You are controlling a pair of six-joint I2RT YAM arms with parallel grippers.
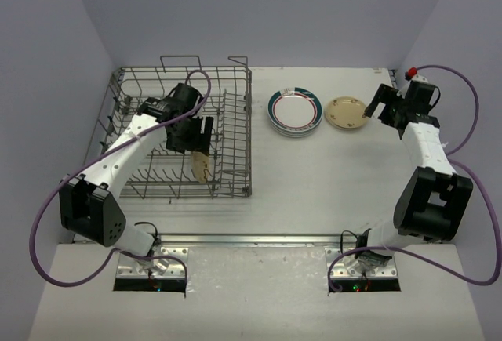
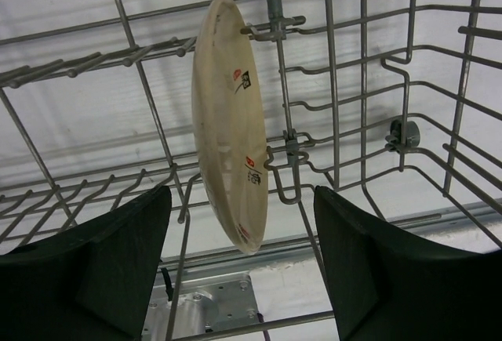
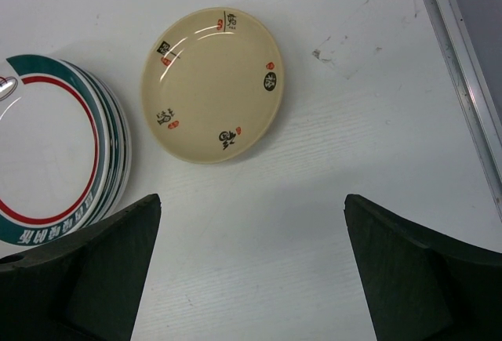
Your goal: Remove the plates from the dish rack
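The grey wire dish rack (image 1: 125, 94) stands at the left. One small tan plate (image 1: 201, 166) stands on edge among its tines near the front right; in the left wrist view the tan plate (image 2: 229, 121) stands upright just beyond the fingers. My left gripper (image 1: 199, 135) (image 2: 243, 235) is open above it, the plate's edge in line with the gap, not gripped. A stack of white plates with green-and-red rims (image 1: 295, 111) (image 3: 47, 153) and a second tan plate (image 1: 347, 113) (image 3: 212, 82) lie flat on the table. My right gripper (image 1: 380, 106) (image 3: 251, 223) is open and empty beside the flat tan plate.
The rack's wires and tines (image 2: 290, 145) surround the standing plate closely. Grey walls enclose the table on the left, back and right. A metal strip (image 3: 459, 59) runs along the table's front edge. Cables loop from both arms.
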